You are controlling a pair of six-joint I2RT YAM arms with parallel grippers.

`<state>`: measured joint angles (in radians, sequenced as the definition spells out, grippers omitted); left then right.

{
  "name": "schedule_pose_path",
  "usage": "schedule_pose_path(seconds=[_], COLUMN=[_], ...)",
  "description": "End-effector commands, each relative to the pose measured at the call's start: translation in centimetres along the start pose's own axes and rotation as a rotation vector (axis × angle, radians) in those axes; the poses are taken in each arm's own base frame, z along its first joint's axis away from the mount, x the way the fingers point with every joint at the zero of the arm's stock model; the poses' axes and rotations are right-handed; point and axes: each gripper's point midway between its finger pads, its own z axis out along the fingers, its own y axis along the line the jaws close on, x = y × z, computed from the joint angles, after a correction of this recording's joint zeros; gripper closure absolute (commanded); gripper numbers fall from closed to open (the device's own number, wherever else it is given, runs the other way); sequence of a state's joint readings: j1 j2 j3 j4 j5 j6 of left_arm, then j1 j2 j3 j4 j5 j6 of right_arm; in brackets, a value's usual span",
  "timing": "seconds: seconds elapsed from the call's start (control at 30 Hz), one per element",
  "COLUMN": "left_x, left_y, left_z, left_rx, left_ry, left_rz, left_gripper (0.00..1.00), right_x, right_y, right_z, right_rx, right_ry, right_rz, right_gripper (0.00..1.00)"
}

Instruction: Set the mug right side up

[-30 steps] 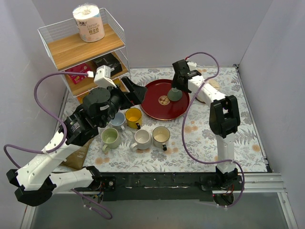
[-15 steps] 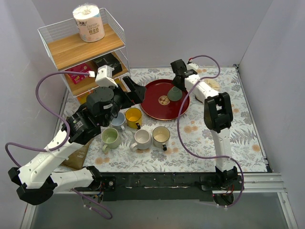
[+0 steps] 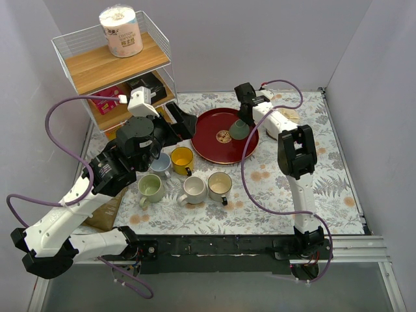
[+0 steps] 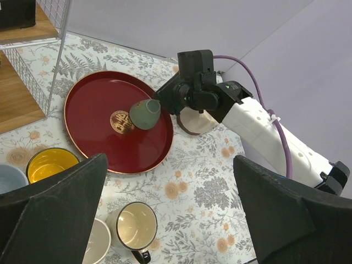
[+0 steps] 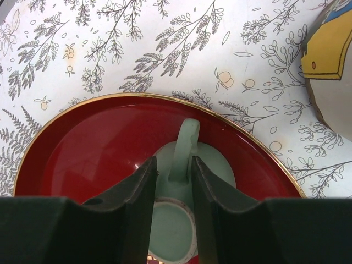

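A pale green mug (image 3: 239,130) lies upside down and tilted on the red round tray (image 3: 214,148), its unglazed foot ring towards the right wrist camera (image 5: 175,220). My right gripper (image 3: 242,122) reaches down over it, and its fingers (image 5: 174,165) are closed narrowly on either side of the mug's handle (image 5: 184,146). The left wrist view shows the mug (image 4: 145,114) leaning on the tray (image 4: 93,143) under the right arm. My left gripper (image 4: 170,159) is wide open and empty, held high above the table left of the tray (image 3: 185,123).
Several upright mugs stand in front of the tray: yellow (image 3: 182,158), grey-blue (image 3: 160,164), green (image 3: 150,188), white (image 3: 194,189) and cream (image 3: 220,184). A wire shelf (image 3: 110,68) with a paper roll (image 3: 121,31) stands back left. A bowl (image 3: 286,119) sits right of the tray.
The right arm has folded in closer over the tray's right side and its gripper has settled lower on the mug. The left arm has shifted slightly.
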<state>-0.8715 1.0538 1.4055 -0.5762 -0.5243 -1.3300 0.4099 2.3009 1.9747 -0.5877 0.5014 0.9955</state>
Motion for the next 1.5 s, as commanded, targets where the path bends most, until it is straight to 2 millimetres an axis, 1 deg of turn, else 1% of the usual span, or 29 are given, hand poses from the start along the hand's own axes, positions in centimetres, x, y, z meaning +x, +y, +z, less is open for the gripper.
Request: schedule_pose_path(seconds=[0.0, 0.07, 0.17, 0.2, 0.27, 0.43, 0.5, 0.53, 0.57, 0.6, 0.63, 0.67, 0.7, 0.73, 0.77, 0.9, 0.93, 0.97, 1.0, 1.03, 1.1, 1.13, 1.17, 1.2, 1.23, 1.27, 1.3, 1.33, 1.47], left_x=[-1.5, -1.5, -1.3, -1.4, -1.5, -1.3, -1.3, -1.2, -1.1, -0.9, -0.7, -0.4, -0.3, -0.1, 0.5, 1.3, 1.7, 1.8, 2.3, 2.4, 2.7, 3.0, 3.0, 2.9, 3.3, 3.3, 3.3, 3.5, 4.2], left_y=[0.1, 0.2, 0.4, 0.3, 0.3, 0.0, -0.1, -0.2, -0.3, -0.3, -0.4, -0.6, -0.7, -0.8, -0.9, -1.7, -1.8, -2.1, -2.3, -2.5, -2.8, -3.1, -3.4, -3.5, -3.7, -4.0, -4.2, -4.2, -4.8], left_z=[-0.6, -0.6, -0.7, -0.7, -0.8, -0.7, -0.7, -0.6, -0.5, -0.5, -0.4, -0.1, 0.0, 0.1, 0.5, 1.4, 1.7, 1.8, 2.2, 2.3, 2.9, 2.9, 3.1, 3.2, 3.5, 3.6, 3.8, 4.1, 4.7], left_rx=[-0.011, -0.012, -0.015, -0.014, -0.011, -0.002, 0.005, 0.008, 0.011, 0.013, 0.013, 0.016, 0.017, 0.018, 0.02, 0.039, 0.041, 0.05, 0.059, 0.067, 0.078, 0.096, 0.106, 0.113, 0.123, 0.136, 0.143, 0.146, 0.187], left_ry=[-0.038, -0.037, -0.033, -0.035, -0.036, -0.027, -0.022, -0.02, -0.014, -0.007, -0.002, 0.013, 0.019, 0.028, 0.048, 0.087, 0.099, 0.105, 0.124, 0.13, 0.14, 0.153, 0.153, 0.154, 0.168, 0.168, 0.172, 0.176, 0.194], left_rz=[0.004, 0.005, 0.005, 0.003, 0.0, 0.001, 0.003, 0.003, 0.004, 0.005, 0.006, 0.01, 0.01, 0.01, 0.016, 0.01, 0.01, 0.007, 0.01, 0.005, 0.005, 0.007, 0.003, 0.002, 0.004, 0.001, 0.001, 0.006, 0.047], left_gripper=[0.02, 0.02, 0.02, 0.02, 0.02, 0.02, 0.02, 0.02, 0.02, 0.02, 0.02, 0.02, 0.02, 0.02, 0.02, 0.02, 0.02, 0.02, 0.02, 0.02, 0.02, 0.02, 0.02, 0.02, 0.02, 0.02, 0.02, 0.02, 0.02], right_x=[0.2, 0.1, 0.3, 0.2, 0.1, -0.1, -0.8, -0.5, -1.4, -1.5, -0.7, -1.8, -1.9, -0.8, -2.0, -2.0, -2.8, -2.5, -2.8, -2.9, -2.7, -3.0, -3.3, -2.5, -2.6, -2.5, -1.7, -1.6, -1.3], right_y=[-0.3, -0.6, -0.8, -0.7, -0.5, 0.8, 1.7, 1.5, 2.4, 2.7, 2.4, 3.3, 3.7, 3.2, 4.0, 4.2, 4.5, 4.2, 4.2, 4.3, 4.2, 4.3, 4.4, 3.7, 3.7, 3.6, 3.0, 2.8, 1.6], right_z=[0.6, 0.8, 0.9, 1.0, 0.7, -0.4, -1.8, -1.9, -3.2, -3.7, -3.9, -5.5, -6.3, -6.5, -8.3, -11.9, -13.9, -14.1, -15.0, -16.8, -18.1, -20.1, -21.0, -21.0, -23.0, -23.9, -24.1, -26.1, -30.4], right_rx=[0.019, 0.026, 0.019, 0.012, -0.007, -0.11, -0.169, -0.189, -0.241, -0.274, -0.295, -0.357, -0.393, -0.418, -0.475, -0.614, -0.669, -0.69, -0.715, -0.773, -0.832, -0.896, -0.931, -0.942, -1.003, -1.04, -1.062, -1.128, -1.275], right_ry=[0.004, 0.004, 0.021, 0.019, 0.025, 0.028, 0.018, 0.036, 0.011, 0.009, 0.035, 0.004, 0.0, 0.031, -0.001, -0.025, -0.043, -0.046, -0.063, -0.055, -0.063, -0.074, -0.092, -0.076, -0.081, -0.088, -0.07, -0.073, -0.061], right_rz=[-0.008, -0.018, -0.039, -0.041, -0.055, -0.098, -0.116, -0.134, -0.146, -0.158, -0.18, -0.19, -0.201, -0.222, -0.219, -0.286, -0.288, -0.292, -0.299, -0.306, -0.315, -0.329, -0.33, -0.34, -0.353, -0.358, -0.367, -0.38, -0.345], right_gripper=[0.66, 0.69, 0.79, 0.88, 0.99, 0.99, 0.99, 0.99, 0.99, 0.99, 0.99, 0.99, 0.99, 0.99, 0.99, 0.99, 0.99, 0.99, 0.99, 0.99, 0.99, 0.99, 0.99, 0.99, 0.99, 0.99, 0.99, 0.99, 0.99])
